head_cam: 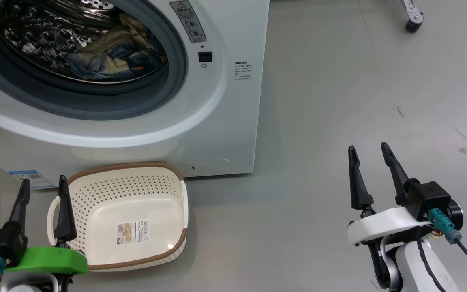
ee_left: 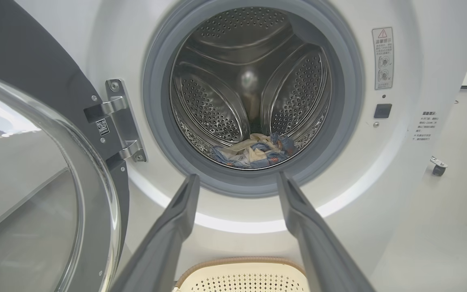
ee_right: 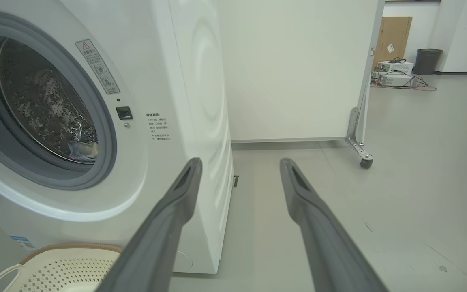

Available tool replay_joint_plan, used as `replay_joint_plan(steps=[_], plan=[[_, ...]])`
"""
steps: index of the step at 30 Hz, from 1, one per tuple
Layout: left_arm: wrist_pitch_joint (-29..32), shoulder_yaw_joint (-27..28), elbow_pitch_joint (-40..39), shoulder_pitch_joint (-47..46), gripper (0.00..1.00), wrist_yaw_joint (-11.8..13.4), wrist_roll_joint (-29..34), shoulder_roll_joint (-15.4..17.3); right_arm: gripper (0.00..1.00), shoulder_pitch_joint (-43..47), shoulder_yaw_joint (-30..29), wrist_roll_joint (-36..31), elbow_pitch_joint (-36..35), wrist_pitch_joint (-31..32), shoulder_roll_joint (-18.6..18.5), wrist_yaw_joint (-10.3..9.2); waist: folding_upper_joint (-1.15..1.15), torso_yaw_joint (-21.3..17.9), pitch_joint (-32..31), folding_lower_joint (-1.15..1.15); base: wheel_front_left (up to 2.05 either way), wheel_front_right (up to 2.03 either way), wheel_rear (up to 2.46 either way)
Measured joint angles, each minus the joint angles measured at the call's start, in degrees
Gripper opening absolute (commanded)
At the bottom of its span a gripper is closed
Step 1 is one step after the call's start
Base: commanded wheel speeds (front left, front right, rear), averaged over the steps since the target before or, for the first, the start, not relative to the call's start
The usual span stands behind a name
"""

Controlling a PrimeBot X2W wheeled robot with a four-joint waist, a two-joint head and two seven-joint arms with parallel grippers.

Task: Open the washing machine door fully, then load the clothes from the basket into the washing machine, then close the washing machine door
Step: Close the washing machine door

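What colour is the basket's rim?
Brown, with a woven look; the rim of the cream-white basket shows best in the head view.

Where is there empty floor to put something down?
The grey floor right of the washing machine, out to the right gripper, is bare. The basket is empty inside too. It is crowded at the left, where the open door, basket and left gripper sit close.

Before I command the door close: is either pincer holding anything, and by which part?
Nothing is held. The left pincer and right pincer both stand open and empty; the clothes lie inside the washing machine, and the basket is empty.
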Motion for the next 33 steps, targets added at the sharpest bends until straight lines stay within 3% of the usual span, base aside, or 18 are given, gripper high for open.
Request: replay_joint_plan(steps=[16,33], plan=[[0.0,0.3,0.3,0.0,1.00,-0.3,0.4,-0.5,1.00,0.2,-0.4,0.0,0.0,0.0,0.0,0.09,0.00,0.2,-0.4,0.00,-0.84,0.84,0.00],[0.0,0.2,1.4,0.0,1.00,-0.6,0.4,-1.3,1.00,0.5,-0.8,-0.5,0.3,0.0,0.1,0.52,0.00,0.7,-1.3,0.00,-0.18,0.18,0.00]])
